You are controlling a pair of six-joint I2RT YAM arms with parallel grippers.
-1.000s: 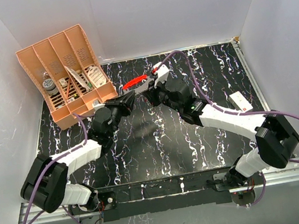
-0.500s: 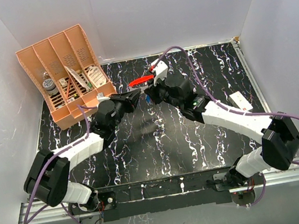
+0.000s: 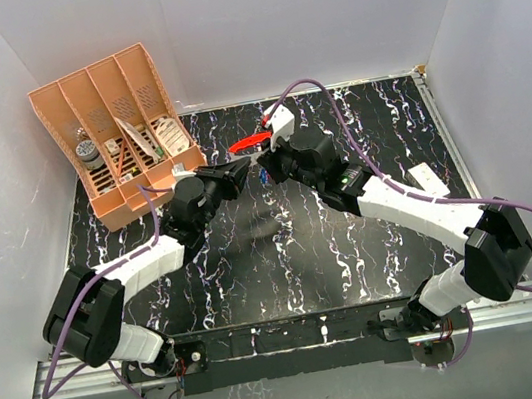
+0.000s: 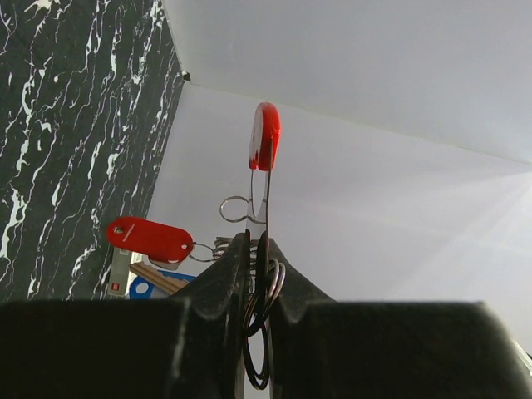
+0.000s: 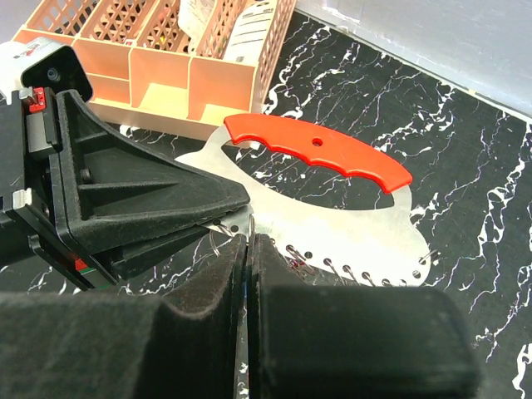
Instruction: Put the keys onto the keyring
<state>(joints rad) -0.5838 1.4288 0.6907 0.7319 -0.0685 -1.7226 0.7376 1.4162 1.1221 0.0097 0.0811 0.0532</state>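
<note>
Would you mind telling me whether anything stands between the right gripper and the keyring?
Nothing visible does. The shut right gripper has its tip right at the lower edge of the keyring, beside the tip of the left gripper, which is shut on the keyring's metal plate. The orange organizer stands well aside.

Top camera looks down from six o'clock over the counter (image 3: pixel 285 257); wrist cameras hug the left hand (image 4: pixel 254 241) and right hand (image 5: pixel 249 239), facing each other.
</note>
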